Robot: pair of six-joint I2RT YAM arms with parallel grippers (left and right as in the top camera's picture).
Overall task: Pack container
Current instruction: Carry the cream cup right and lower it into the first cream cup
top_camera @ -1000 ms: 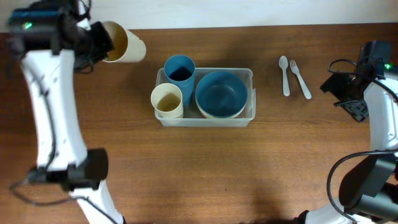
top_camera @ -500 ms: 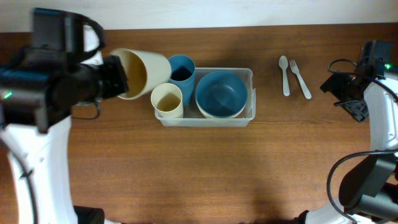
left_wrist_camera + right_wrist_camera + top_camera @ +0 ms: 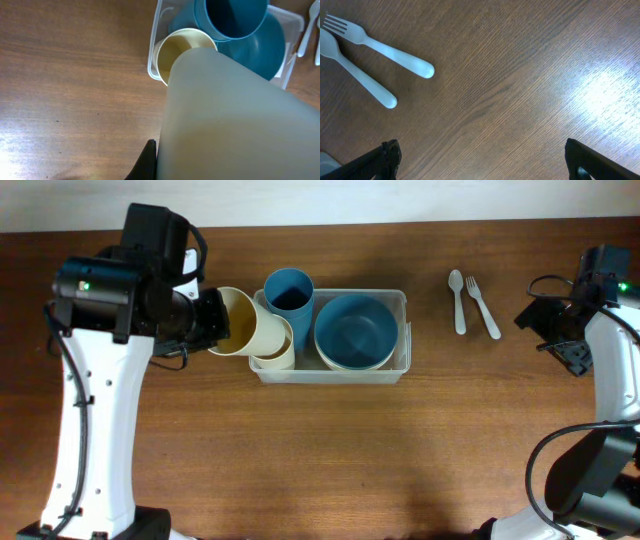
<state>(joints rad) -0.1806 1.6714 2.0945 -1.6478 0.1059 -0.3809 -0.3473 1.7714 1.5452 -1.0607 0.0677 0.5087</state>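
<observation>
Container (image 3: 404,298) crowded with cups (image 3: 288,288), bowl (image 3: 355,330); open table (image 3: 330,440), seemingly, before it.

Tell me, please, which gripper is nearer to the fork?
Right. The right gripper is just beside the fork; the left gripper, holding a cream cup, is just short of the container, at its left end.

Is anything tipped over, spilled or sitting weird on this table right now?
Only one thing: the tilted cream cup in the left gripper lies nearly sideways, its base over the upright cream cup in the container. Nothing looks spilled or damaged. The fork and spoon lie side by side.
</observation>
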